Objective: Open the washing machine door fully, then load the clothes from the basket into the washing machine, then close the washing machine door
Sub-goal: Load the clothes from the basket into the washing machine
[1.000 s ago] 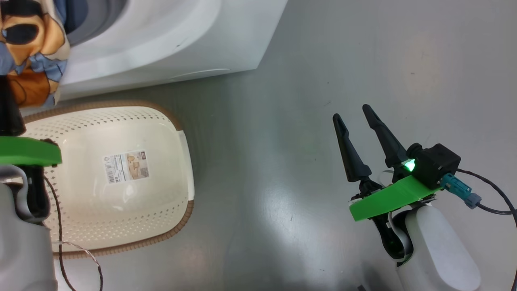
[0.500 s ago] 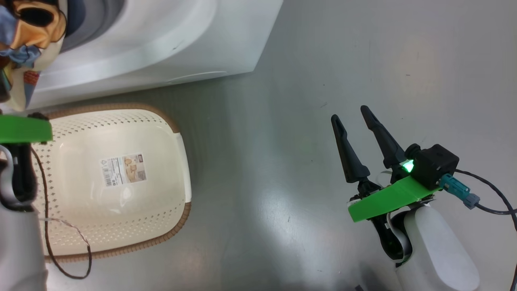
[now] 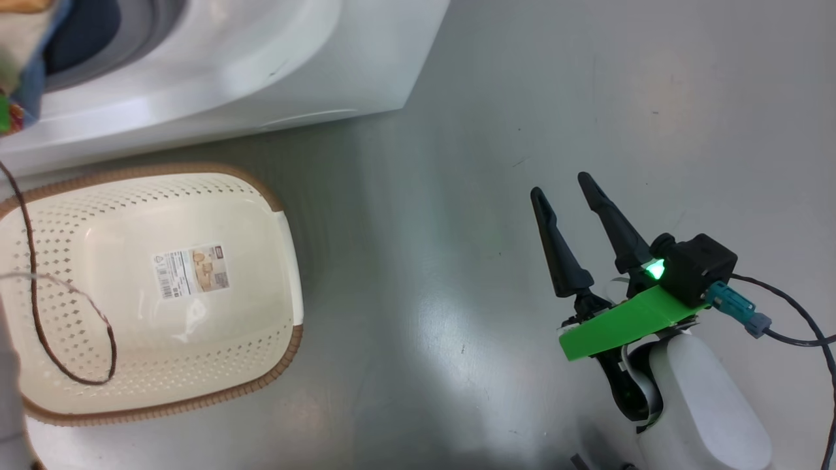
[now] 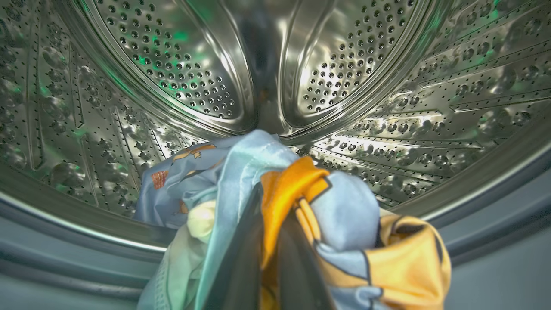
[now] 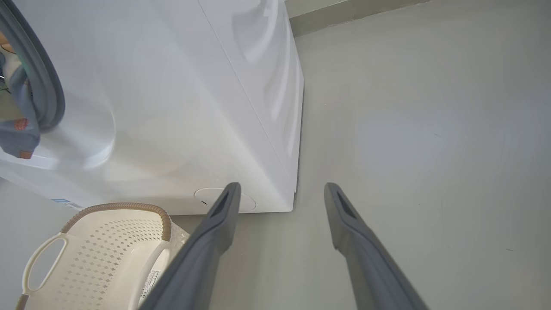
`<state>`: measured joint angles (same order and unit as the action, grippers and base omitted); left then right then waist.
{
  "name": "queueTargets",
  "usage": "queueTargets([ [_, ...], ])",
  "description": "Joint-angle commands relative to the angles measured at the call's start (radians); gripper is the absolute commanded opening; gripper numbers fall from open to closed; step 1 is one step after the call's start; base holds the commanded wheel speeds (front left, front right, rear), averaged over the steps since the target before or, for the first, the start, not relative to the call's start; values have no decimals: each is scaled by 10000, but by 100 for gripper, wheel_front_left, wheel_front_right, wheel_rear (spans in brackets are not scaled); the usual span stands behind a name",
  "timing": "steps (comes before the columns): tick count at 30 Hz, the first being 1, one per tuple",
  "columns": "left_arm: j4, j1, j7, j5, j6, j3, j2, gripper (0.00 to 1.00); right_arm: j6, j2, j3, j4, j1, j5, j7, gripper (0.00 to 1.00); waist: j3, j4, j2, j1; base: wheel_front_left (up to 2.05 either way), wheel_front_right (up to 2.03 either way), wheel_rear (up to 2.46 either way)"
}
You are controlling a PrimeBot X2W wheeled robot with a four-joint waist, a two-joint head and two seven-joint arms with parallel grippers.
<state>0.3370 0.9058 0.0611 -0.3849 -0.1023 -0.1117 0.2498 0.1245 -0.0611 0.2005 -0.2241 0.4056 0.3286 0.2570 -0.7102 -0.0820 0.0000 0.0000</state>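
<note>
My left gripper (image 4: 275,215) is shut on the clothes (image 4: 344,215), a light blue and orange bundle, at the mouth of the washing machine's steel drum (image 4: 172,64). The fabric drapes over the dark fingers and hangs across the grey gasket (image 4: 64,258). A corner of the clothes (image 3: 19,39) shows at the opening of the white washing machine (image 3: 228,59). Below the machine, the cream basket (image 3: 281,215) stands on the floor with only its label inside. My right gripper (image 3: 560,185) hangs open over bare floor, far right of the basket. The washing machine door is out of view.
A thin brown cable (image 3: 39,326) loops over the basket's left part. The right wrist view shows the washing machine (image 5: 172,107) side-on with its round flap (image 5: 247,200), the basket (image 5: 120,206), the clothes (image 5: 17,129) at the gasket, my right gripper (image 5: 282,186) and grey floor (image 5: 430,129).
My left arm has carried the clothes up and out of the head view's top left, into the machine's opening. The head camera has shifted a little. The right gripper has stayed open.
</note>
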Motion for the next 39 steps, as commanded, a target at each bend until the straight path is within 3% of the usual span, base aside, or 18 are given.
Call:
queueTargets([
  [1, -153, 174, 58, -50, -74, -210, 537, 0, 62, 109, 266, 166, -319, 181, 48, 100, -34, -19, 0, 0, 0, 0, 0],
  [9, 1147, 1854, 362, -129, -175, 148, 1117, 0, 62, 109, 427, 173, -141, 344, 48, 100, -425, -220, 0, 0, 0, 0, 0],
  [17, 2451, 2783, -270, 78, -201, 472, 1278, 0, 62, 109, 468, 187, -82, 456, 48, 100, -652, -412, 0, 0, 0, 0, 0],
  [26, 3149, 3867, -717, -679, -268, 594, 1371, 0, 62, 109, 411, 332, 19, 435, 48, 100, -1185, -393, 0, 0, 0, 0, 0],
  [32, 2939, 4607, -614, -1682, -280, 1399, 1910, 0, 62, 109, 439, 426, 169, 511, 48, 100, -1697, -468, 0, 0, 0, 0, 0],
  [39, 2152, 5291, -1114, -2622, -282, 2738, 3038, 0, 62, 109, 478, 493, 297, 608, 48, 100, -2220, -577, 0, 0, 0, 0, 0],
])
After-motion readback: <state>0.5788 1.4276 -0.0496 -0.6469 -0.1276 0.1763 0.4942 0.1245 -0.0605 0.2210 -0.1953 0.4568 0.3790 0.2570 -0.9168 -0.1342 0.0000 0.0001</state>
